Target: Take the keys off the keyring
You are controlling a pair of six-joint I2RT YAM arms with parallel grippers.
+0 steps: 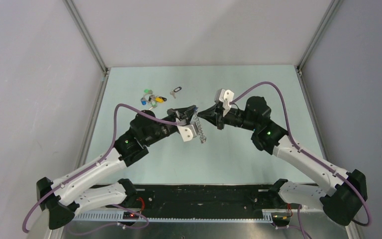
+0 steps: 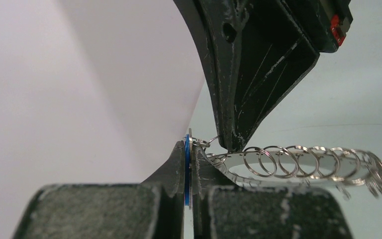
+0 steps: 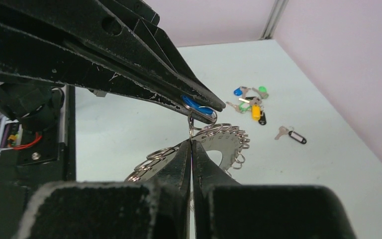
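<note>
The job looks partly done, with one key being worked on now. The keyring, a flat silvery hoop edged with small split rings, hangs in the air between the two arms, clear of the worktop.

Just above the keyring, the left tool is clamped narrow on a blue-headed key. A linking ring runs down from that key towards the keyring. The right tool is closed tight on this thin ring, right at the keyring's upper edge, and its tip nearly touches the left tool. The blue-headed key therefore seems not yet free, since the wire joins it to the hoop. Getting it off looks like a matter of working the key round the coil while the other tool holds the ring steady.

Well beyond the keyring, on the far side of the worktop, lie a small heap of loose keys with green, yellow, blue and dark heads. These I take to be already off. A black-tagged key lies alone just beside the heap.

Most of the split rings in view look empty. I cannot tell whether any keys remain on the far side of the hoop.
</note>
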